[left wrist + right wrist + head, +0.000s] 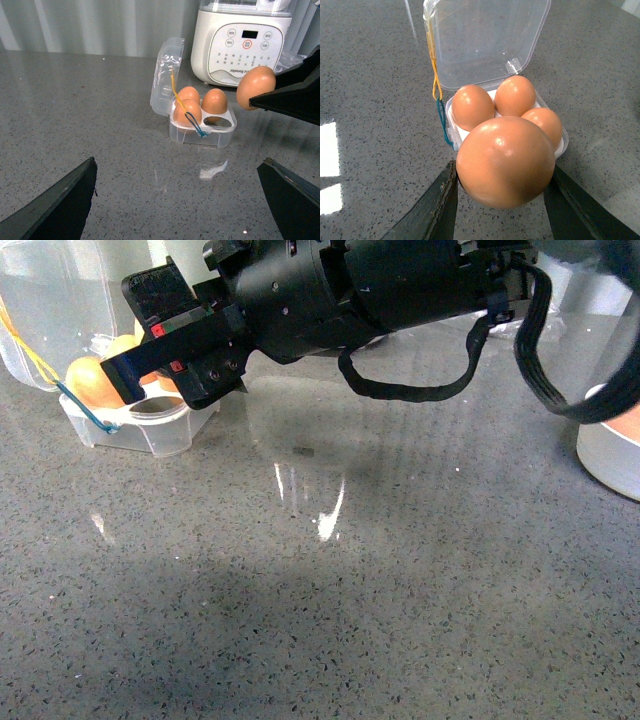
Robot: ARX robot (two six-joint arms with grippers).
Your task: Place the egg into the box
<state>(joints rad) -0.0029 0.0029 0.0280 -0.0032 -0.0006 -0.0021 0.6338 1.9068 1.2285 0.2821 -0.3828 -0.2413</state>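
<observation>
Grey speckled countertop (350, 590). Right gripper (502, 202) clasps the egg (505, 160), smooth, orange-brown and unmarked, low centre in its wrist view. It hides the fourth cup of the open clear box (485, 40) close behind. Three other eggs (515, 95) sit inside. Left gripper (175, 200) is spread, empty. White appliance (240, 45), upper right, reads "joyoung".

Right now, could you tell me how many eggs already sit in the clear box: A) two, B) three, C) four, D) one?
B: three eggs fill cups of the box, one cup is empty, and the egg to be placed is held in the right gripper.
</observation>
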